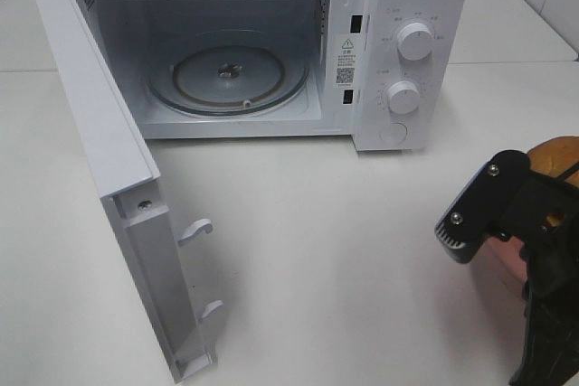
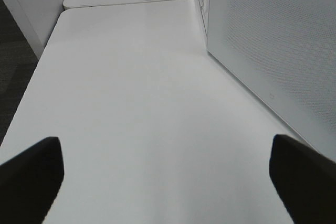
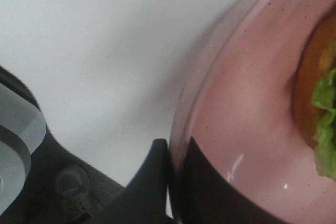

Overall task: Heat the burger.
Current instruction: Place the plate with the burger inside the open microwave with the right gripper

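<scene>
The burger (image 3: 317, 103), with its brown bun and green lettuce, lies on a round pink plate (image 3: 247, 114). In the high view only the bun top (image 1: 556, 158) and part of the plate show at the far right, behind the black right arm. My right gripper (image 3: 177, 184) is shut on the plate's rim, one finger outside it and one inside. From above, that gripper (image 1: 460, 234) sits at the right, in front of the microwave's control panel. My left gripper (image 2: 168, 182) is open over bare white table, holding nothing, and is outside the high view.
A white microwave (image 1: 412, 6) stands at the back with its door (image 1: 99, 133) swung wide open to the left. Its glass turntable (image 1: 228, 79) is bare. Two knobs (image 1: 414, 41) sit on its right panel. The microwave's open door is beside my left gripper.
</scene>
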`<control>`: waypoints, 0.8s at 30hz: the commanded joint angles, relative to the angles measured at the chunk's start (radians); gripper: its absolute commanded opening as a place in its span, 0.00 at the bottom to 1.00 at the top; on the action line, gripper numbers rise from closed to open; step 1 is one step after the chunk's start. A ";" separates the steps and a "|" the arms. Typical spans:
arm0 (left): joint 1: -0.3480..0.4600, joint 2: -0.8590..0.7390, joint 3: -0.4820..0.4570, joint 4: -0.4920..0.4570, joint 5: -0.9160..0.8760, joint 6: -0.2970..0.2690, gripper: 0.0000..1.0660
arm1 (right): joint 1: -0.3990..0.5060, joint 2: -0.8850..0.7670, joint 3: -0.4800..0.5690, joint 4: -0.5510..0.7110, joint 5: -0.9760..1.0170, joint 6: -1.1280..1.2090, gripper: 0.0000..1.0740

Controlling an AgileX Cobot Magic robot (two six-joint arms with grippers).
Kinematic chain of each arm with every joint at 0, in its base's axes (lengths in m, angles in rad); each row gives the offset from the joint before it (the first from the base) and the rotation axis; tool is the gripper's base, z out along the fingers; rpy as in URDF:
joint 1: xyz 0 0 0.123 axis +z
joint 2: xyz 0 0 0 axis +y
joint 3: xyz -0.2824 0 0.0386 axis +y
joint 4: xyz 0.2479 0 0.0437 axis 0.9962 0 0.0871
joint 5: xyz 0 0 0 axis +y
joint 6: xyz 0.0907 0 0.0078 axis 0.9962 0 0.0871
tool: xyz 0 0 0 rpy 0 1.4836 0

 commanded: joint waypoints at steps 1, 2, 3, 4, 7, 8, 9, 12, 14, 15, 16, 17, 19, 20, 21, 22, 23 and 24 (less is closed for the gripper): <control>0.003 -0.024 0.003 -0.010 -0.011 0.001 0.95 | 0.091 -0.014 0.002 -0.082 0.006 -0.077 0.00; 0.003 -0.024 0.003 -0.010 -0.011 0.001 0.95 | 0.112 -0.014 0.002 -0.094 0.005 -0.089 0.00; 0.003 -0.024 0.003 -0.010 -0.011 0.001 0.95 | 0.112 -0.014 0.002 -0.094 0.005 -0.089 0.00; 0.003 -0.024 0.003 -0.010 -0.011 0.001 0.95 | 0.127 -0.014 0.002 -0.105 0.005 -0.095 0.00; 0.003 -0.024 0.003 -0.010 -0.011 0.001 0.95 | 0.184 -0.014 0.002 -0.133 -0.005 -0.139 0.00; 0.003 -0.024 0.003 -0.010 -0.011 0.001 0.95 | 0.184 -0.014 0.002 -0.133 -0.005 -0.139 0.00; 0.003 -0.024 0.003 -0.010 -0.011 0.001 0.95 | 0.205 -0.014 0.002 -0.140 -0.011 -0.194 0.00; 0.003 -0.024 0.003 -0.010 -0.011 0.001 0.95 | 0.221 -0.014 0.002 -0.152 -0.023 -0.255 0.00; 0.003 -0.024 0.003 -0.010 -0.011 0.001 0.95 | 0.231 -0.014 0.002 -0.156 -0.055 -0.349 0.00; 0.003 -0.024 0.003 -0.010 -0.011 0.001 0.95 | 0.231 -0.014 0.002 -0.156 -0.055 -0.349 0.00; 0.003 -0.024 0.003 -0.010 -0.011 0.001 0.95 | 0.231 -0.014 0.002 -0.164 -0.077 -0.399 0.00; 0.003 -0.024 0.003 -0.010 -0.011 0.001 0.95 | 0.231 -0.014 0.002 -0.164 -0.077 -0.399 0.00; 0.003 -0.024 0.003 -0.010 -0.011 0.001 0.95 | 0.231 -0.014 0.002 -0.185 -0.106 -0.470 0.00; 0.003 -0.024 0.003 -0.010 -0.011 0.001 0.95 | 0.231 -0.014 0.002 -0.185 -0.106 -0.470 0.00; 0.003 -0.024 0.003 -0.010 -0.011 0.001 0.95 | 0.231 -0.014 0.002 -0.199 -0.127 -0.516 0.00; 0.003 -0.024 0.003 -0.010 -0.011 0.001 0.95 | 0.231 -0.014 0.002 -0.201 -0.162 -0.570 0.00; 0.003 -0.024 0.003 -0.010 -0.011 0.001 0.95 | 0.231 -0.014 0.002 -0.201 -0.162 -0.570 0.00; 0.003 -0.024 0.003 -0.010 -0.011 0.001 0.95 | 0.231 -0.014 0.002 -0.201 -0.182 -0.601 0.00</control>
